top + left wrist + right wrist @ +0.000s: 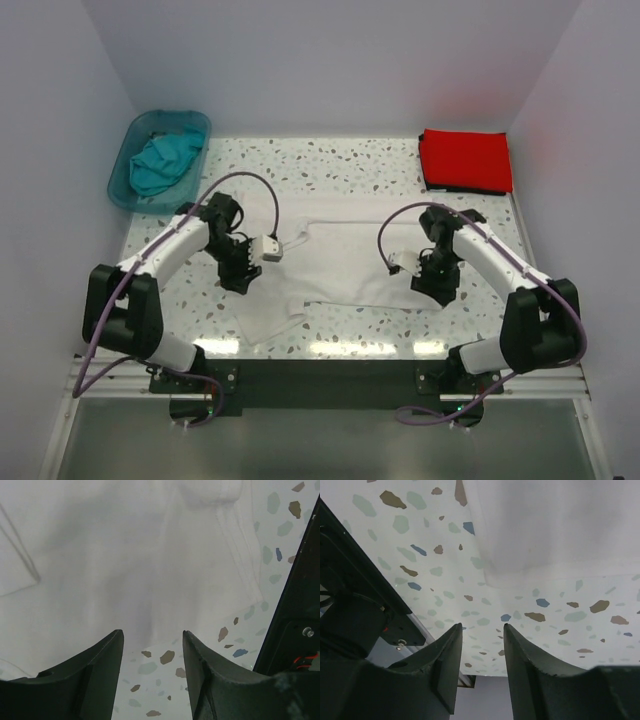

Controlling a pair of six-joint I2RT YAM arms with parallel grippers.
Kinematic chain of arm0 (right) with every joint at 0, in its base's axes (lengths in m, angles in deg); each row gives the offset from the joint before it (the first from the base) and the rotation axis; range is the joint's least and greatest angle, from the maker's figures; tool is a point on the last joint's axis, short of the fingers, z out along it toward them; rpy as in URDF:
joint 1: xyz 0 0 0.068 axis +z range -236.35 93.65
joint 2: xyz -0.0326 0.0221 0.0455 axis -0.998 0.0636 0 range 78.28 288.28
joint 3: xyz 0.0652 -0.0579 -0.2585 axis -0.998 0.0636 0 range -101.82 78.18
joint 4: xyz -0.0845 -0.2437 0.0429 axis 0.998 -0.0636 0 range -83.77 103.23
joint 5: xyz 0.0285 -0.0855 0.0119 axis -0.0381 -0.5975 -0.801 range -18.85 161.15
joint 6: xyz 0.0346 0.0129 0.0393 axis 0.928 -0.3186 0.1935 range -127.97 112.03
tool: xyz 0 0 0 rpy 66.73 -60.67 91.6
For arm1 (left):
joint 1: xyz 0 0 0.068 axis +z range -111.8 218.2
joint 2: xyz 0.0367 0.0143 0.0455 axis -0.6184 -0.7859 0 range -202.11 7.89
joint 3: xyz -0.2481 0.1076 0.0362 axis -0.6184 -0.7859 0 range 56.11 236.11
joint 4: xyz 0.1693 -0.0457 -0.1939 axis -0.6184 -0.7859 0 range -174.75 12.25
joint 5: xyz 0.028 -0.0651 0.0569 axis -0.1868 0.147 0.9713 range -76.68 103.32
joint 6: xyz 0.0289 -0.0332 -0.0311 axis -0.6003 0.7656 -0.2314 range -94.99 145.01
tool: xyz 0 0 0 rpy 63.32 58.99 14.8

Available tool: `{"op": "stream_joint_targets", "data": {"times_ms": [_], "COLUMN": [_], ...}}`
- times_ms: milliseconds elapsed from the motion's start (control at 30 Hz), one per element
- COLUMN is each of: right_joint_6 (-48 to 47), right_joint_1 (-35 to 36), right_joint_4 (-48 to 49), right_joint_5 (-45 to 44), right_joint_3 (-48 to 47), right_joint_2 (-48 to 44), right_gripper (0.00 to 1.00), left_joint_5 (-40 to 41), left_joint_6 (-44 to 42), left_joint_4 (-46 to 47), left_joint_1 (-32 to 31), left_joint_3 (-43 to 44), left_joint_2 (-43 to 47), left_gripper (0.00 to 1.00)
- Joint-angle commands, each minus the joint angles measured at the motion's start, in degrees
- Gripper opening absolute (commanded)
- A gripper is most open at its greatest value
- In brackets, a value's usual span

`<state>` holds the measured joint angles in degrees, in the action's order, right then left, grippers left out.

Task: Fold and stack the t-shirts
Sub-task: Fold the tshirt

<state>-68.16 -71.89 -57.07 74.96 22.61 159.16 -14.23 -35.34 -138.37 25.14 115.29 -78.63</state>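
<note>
2 arms bend low over the white t-shirt (345, 262), left gripper (152, 641) and right gripper (482, 630) spread, empty.

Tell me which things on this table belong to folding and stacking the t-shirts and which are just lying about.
For the job:
white t-shirt, spread out in the middle
red t-shirt, folded at the far right corner
teal t-shirt, bunched inside the teal plastic tub

Just lying about:
teal plastic tub, far left corner, merely holding that shirt
</note>
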Motion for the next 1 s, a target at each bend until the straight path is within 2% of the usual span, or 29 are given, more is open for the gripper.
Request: {"op": "stream_joint_targets", "data": {"times_ms": [0,133,300,400,700,833,967], "right_joint_6": [3.8,7.7,10.1,10.5,11.3,11.3,11.4], "right_joint_1": [0.5,3.1,4.8,6.1,8.7,8.8,8.8], "right_joint_4": [3.8,12.5,18.3,19.8,23.4,25.9,27.7], "right_joint_5": [0.5,-0.6,-2.1,-2.8,-5.4,-7.6,-8.8], "right_joint_3": [-0.7,3.7,8.4,9.7,14.2,16.3,18.0], "right_joint_2": [-0.1,0.2,1.2,1.0,0.9,1.6,1.9], "right_gripper": [0.43,0.44,0.44,0.44,0.43,0.42,0.36], "left_joint_5": [0.4,2.2,7.0,11.0,14.9,15.9,16.2], "left_joint_6": [-3.6,-1.4,3.6,5.4,7.9,9.2,9.7], "left_joint_4": [1.2,3.7,6.5,8.0,9.2,11.1,13.8], "left_joint_1": [-2.8,-10.5,-22.3,-26.8,-34.6,-35.7,-36.2], "left_joint_3": [-3.3,-9.4,-15.2,-18.4,-22.1,-22.7,-24.2], "left_joint_2": [4.8,9.5,12.8,13.7,15.2,14.2,13.7], "left_gripper": [0.56,0.56,0.56,0.56,0.6,0.61,0.59]}}
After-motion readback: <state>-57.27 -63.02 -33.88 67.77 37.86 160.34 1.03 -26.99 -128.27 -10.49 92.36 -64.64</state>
